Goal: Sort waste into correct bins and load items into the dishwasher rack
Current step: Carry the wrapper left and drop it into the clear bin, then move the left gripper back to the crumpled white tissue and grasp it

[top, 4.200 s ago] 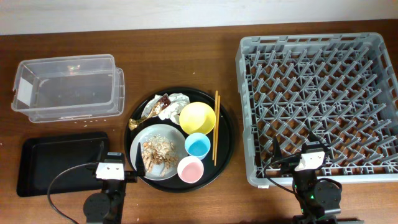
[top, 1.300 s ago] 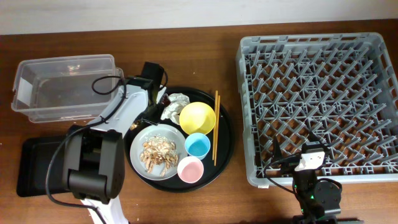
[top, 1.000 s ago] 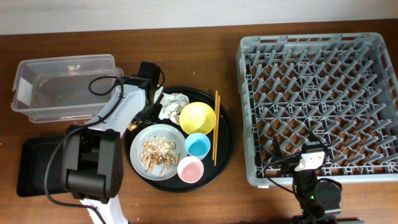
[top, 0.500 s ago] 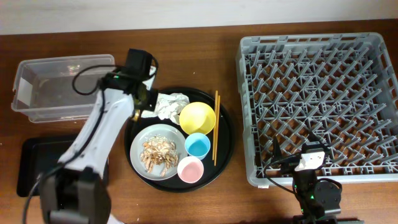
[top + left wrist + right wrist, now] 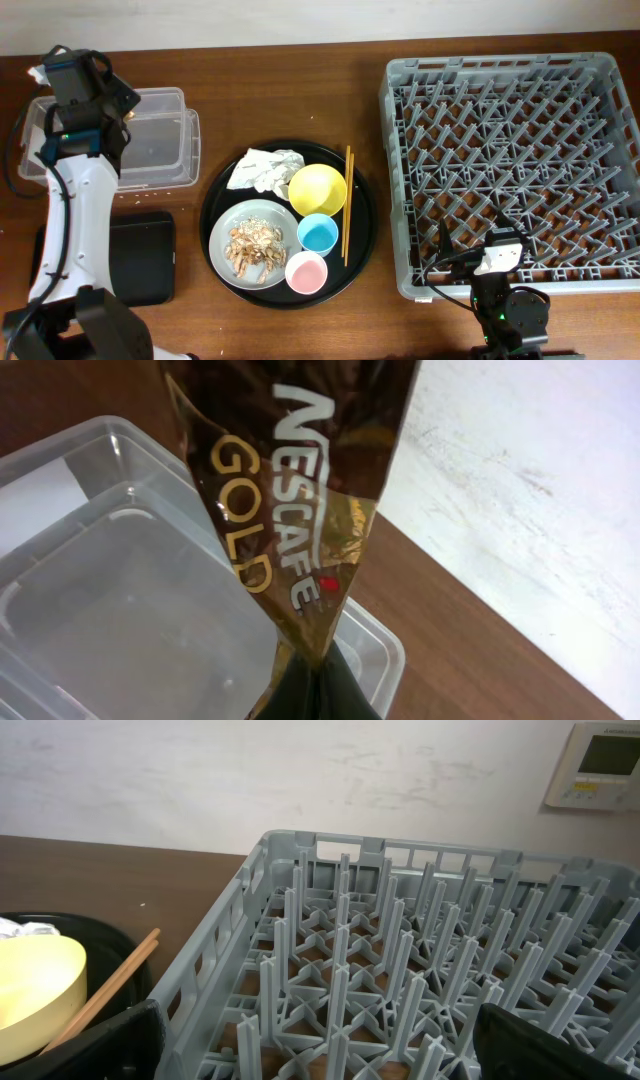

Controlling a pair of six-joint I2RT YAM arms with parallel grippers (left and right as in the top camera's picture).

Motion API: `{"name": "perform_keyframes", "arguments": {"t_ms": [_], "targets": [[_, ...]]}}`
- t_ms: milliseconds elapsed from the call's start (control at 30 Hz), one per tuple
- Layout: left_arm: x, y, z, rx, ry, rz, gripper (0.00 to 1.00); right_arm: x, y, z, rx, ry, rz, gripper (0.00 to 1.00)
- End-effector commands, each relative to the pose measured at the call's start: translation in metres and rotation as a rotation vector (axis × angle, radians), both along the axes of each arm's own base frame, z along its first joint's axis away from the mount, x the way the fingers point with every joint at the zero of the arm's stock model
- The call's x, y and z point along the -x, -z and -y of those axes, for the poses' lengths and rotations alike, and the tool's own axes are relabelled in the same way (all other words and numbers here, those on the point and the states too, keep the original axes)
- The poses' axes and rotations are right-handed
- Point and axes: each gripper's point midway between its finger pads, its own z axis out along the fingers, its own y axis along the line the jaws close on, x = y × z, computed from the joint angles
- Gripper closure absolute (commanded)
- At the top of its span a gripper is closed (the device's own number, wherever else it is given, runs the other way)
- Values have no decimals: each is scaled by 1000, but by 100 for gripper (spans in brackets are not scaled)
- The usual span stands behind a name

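My left gripper (image 5: 318, 688) is shut on the brown-and-gold wrapper (image 5: 300, 490), which hangs above the clear tub (image 5: 120, 590). Seen from overhead, that gripper (image 5: 74, 72) is over the tub's (image 5: 150, 160) far left corner. Crumpled tissue (image 5: 262, 168), a yellow bowl (image 5: 317, 188), a blue cup (image 5: 318, 234), a pink cup (image 5: 306, 271), chopsticks (image 5: 347, 205) and a plate (image 5: 228, 218) of food scraps (image 5: 252, 245) lie on the round black tray (image 5: 366, 235). My right gripper (image 5: 330, 1055) stands open at the near edge of the grey rack (image 5: 510, 160), holding nothing.
The shallow black tray (image 5: 140, 255) lies at the front left, partly under my left arm (image 5: 65, 220). The rack (image 5: 400, 940) fills the right side. In the right wrist view, the bowl (image 5: 35, 980) and a chopstick (image 5: 110, 980) show at the left.
My left arm has swung from the round tray's left rim back and left to above the clear tub, carrying the wrapper. The right arm has not moved.
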Motion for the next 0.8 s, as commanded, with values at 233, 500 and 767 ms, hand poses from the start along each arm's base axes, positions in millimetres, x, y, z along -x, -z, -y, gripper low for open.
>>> {"name": "perform_keyframes", "arguments": {"t_ms": [233, 500, 767], "targets": [[-2, 15, 64, 190, 414, -33, 22, 0, 3, 2, -1, 8, -4, 1], [51, 73, 197, -16, 867, -380, 32, 0, 3, 2, -1, 8, -4, 1], [80, 192, 226, 58, 789, -769, 50, 0, 3, 2, 0, 8, -5, 1]]}}
